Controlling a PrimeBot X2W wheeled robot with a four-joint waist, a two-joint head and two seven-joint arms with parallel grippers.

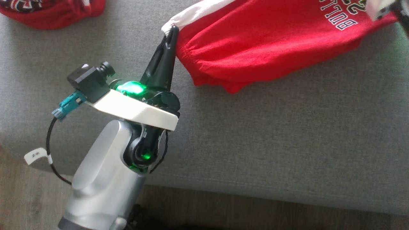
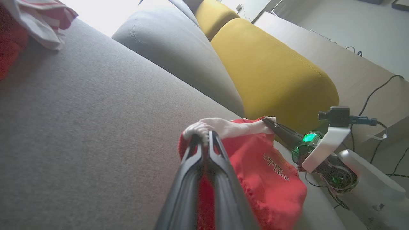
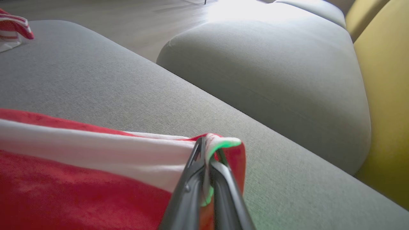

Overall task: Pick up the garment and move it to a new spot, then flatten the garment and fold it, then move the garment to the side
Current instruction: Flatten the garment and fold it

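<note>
The garment (image 1: 262,41) is red with a white band along one edge and white lettering. It is stretched across the grey sofa seat between my two grippers. My left gripper (image 1: 171,32) is shut on the band's left corner, and the left wrist view has that gripper (image 2: 204,138) pinching the bunched white band. My right gripper (image 1: 381,9) is blurred at the top right edge of the head view. In the right wrist view this gripper (image 3: 209,153) is shut on the band's other end. The left wrist view also catches the right gripper (image 2: 267,120) holding the garment (image 2: 271,182).
A second red and white garment (image 1: 54,11) lies bunched at the seat's far left. Yellow cushions (image 2: 271,73) line the sofa's back. The seat's front edge (image 1: 255,191) drops to a wooden floor. Cables (image 2: 380,92) trail by the yellow cushion.
</note>
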